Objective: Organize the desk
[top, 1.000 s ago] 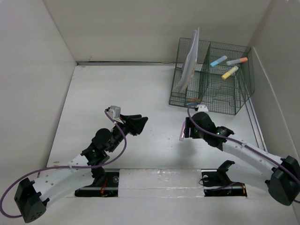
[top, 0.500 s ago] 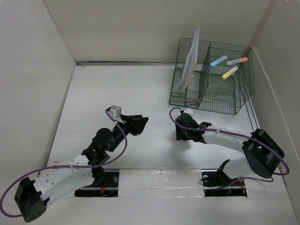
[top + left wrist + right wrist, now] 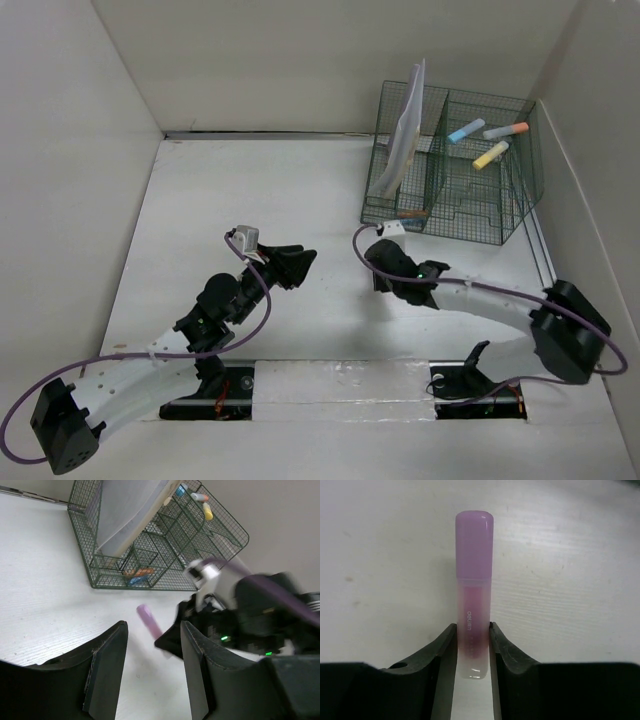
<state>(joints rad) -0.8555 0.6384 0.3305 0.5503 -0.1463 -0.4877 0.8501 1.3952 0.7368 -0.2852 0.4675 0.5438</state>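
My left fingers (image 3: pixel 107 665) stand part open with nothing between them, high above the plain matte-white tabletop (image 3: pixel 250 190). My right fingers (image 3: pixel 440 652) pinch the pale rear barrel of a purple-capped translucent plastic marker (image 3: pixel 474 580). Its long axis runs straight out along the fingers, cap leading. Can't tell if it's lifted off the tabletop. The dark green wire-mesh rack (image 3: pixel 460 232) sits just beyond the right fingers, so I judge the right arm delivers. Left is well apart.

The white desk (image 3: pixel 250 190) is plain and matte. A dark green wire rack (image 3: pixel 470 215) stands on it, far right.
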